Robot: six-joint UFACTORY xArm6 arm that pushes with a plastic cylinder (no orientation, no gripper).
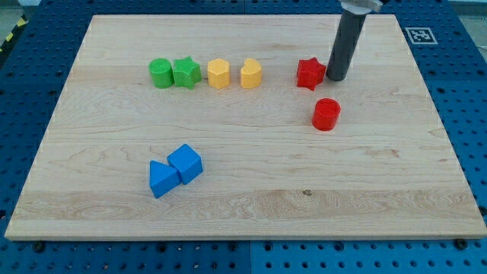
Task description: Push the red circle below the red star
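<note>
The surface (243, 205) is a pale wooden board with visible grain, lying on a blue perforated base whose holes show around every edge. A black-and-white marker tag (420, 34) sits at the board's upper right corner, and a strip of yellow-black hazard tape (11, 34) shows at the view's top left.

My tool is a plain dark rod with nothing to open or close and nothing held; my tip (335, 78) rests on the board just to the right of the red star (310, 73), touching it or nearly so. The red circle (326, 114) stands below the star and slightly to the view's right, apart from it.

Along the same row to the left: yellow heart-like block (251, 73), yellow hexagon (218, 74), green star (186, 72) touching a green circle (160, 73). Lower left, a blue cube (186, 163) touches a blue triangle (162, 179)
</note>
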